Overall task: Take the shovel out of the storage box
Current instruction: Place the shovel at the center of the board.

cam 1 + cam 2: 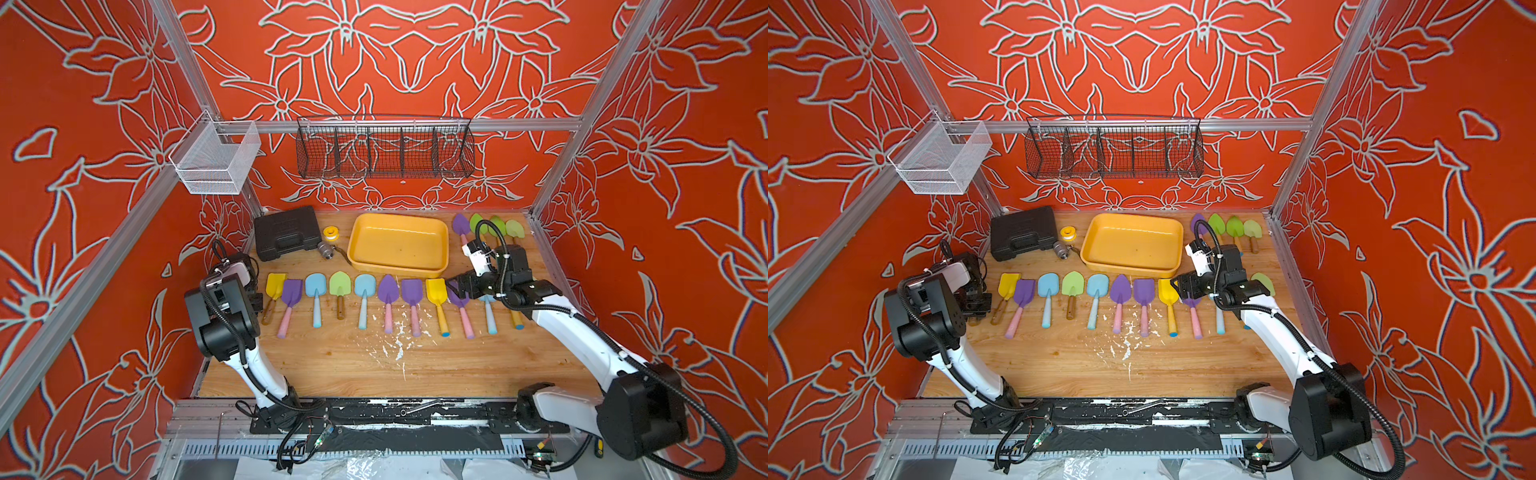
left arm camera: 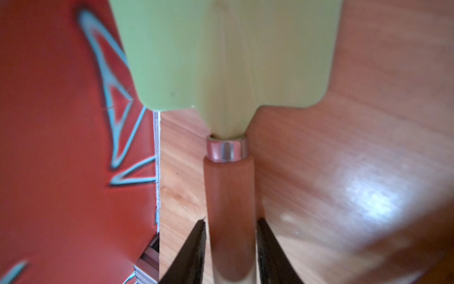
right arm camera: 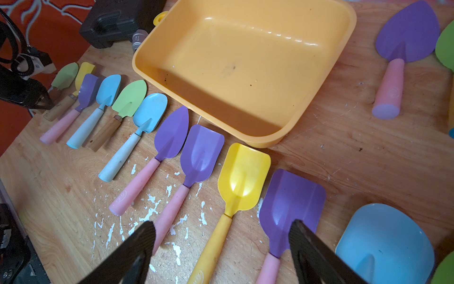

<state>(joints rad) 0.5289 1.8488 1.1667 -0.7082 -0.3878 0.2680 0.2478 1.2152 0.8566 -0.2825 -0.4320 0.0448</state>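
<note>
The left gripper (image 2: 231, 220) is straddling the wooden handle (image 2: 229, 196) of the green shovel (image 2: 228, 61). I cannot tell whether its fingers are pressing it. The right gripper (image 3: 222, 223) is hovering spread wide over the table (image 3: 356, 159), and the storage box (image 3: 265, 143) is sitting just ahead of it.

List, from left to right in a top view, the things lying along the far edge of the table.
black tool case → yellow tape roll → storage box → purple pointed shovel → three green shovels. The small metal fitting is left out, since it overlaps the tape roll's place.
</note>
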